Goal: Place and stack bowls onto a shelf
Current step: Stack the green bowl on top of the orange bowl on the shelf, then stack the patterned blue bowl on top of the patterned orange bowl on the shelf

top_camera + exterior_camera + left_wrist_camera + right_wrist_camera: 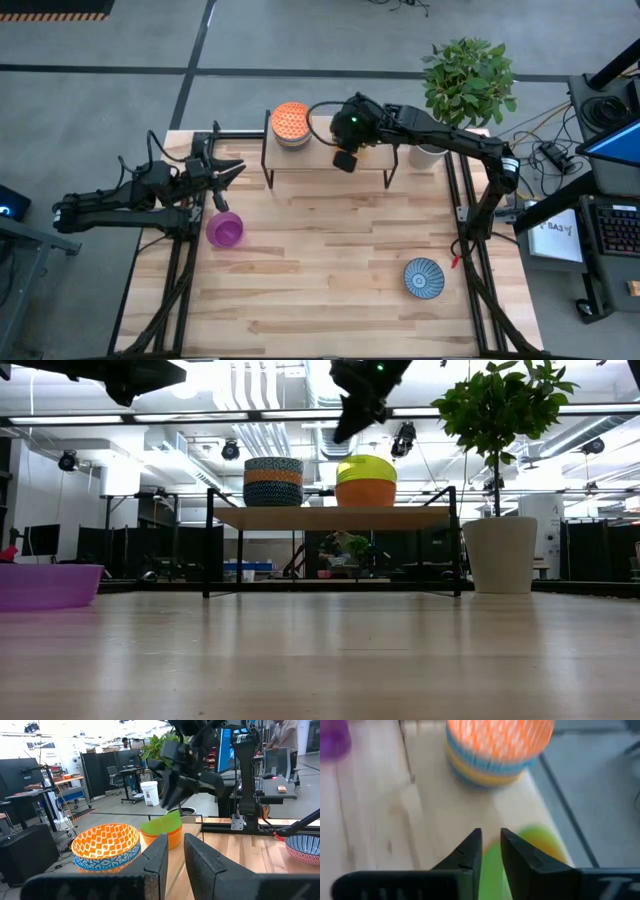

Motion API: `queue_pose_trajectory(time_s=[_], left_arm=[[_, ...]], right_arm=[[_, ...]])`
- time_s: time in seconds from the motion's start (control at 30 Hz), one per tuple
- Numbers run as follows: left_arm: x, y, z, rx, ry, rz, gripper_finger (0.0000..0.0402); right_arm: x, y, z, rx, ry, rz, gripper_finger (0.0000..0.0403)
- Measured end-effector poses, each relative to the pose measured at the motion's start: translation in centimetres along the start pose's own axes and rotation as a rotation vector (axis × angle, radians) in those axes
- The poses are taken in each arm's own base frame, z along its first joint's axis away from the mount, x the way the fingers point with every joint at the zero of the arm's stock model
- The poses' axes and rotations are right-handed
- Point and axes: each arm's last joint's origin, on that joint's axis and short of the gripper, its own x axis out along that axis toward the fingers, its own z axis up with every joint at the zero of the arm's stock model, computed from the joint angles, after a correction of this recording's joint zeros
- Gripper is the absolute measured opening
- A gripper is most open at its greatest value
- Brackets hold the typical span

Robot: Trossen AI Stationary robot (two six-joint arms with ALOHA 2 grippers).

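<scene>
The shelf, a pale wood board on thin black legs, stands at the bench's 12 o'clock edge. On its left end sits a stack topped by an orange lattice-patterned bowl over blue-patterned ones; beside it, a green bowl nests in an orange bowl. The right end effector hovers directly over that green bowl, fingers slightly spread and pinching nothing. A purple bowl lies at the bench's 9 o'clock, and a blue-white striped bowl at 4 o'clock. The left end effector hangs at 10 o'clock just beyond the purple bowl, fingers narrowly parted and empty. A potted plant stands at 1 o'clock.
</scene>
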Motion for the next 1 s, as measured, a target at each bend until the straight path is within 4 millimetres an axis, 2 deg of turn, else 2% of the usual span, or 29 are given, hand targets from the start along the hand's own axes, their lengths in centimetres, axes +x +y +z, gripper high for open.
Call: queue_pose_trajectory(time_s=[0.17, 0.27, 0.43, 0.6, 0.8, 1.0], left_arm=[[0.0, 0.0, -0.1, 0.006, 0.007, -0.001, 0.0044], [0.0, 0.0, -0.1, 0.007, 0.008, -0.001, 0.0044], [0.0, 0.0, -0.1, 0.011, 0.01, -0.001, 0.0044], [0.0, 0.0, -0.1, 0.011, 0.01, -0.002, 0.0044], [0.0, 0.0, -0.1, 0.012, 0.011, -0.002, 0.0044], [0.0, 0.0, -0.2, 0.017, 0.015, -0.003, 0.0044]], right_arm=[[1.2, 0.1, 0.5, 0.033, -0.121, -0.035, 0.0014], [2.2, 0.2, -0.2, 0.064, -0.111, -0.076, 0.001], [4.3, 0.7, -2.4, 0.103, -0.034, -0.14, 0.0009], [5.7, 1.2, -3.4, 0.129, -0.063, -0.147, 0.0009], [4.8, 1.4, -2.7, 0.134, -0.118, -0.143, 0.0009], [1.4, 3.4, -2.4, 0.14, -0.168, -0.083, 0.0009]])
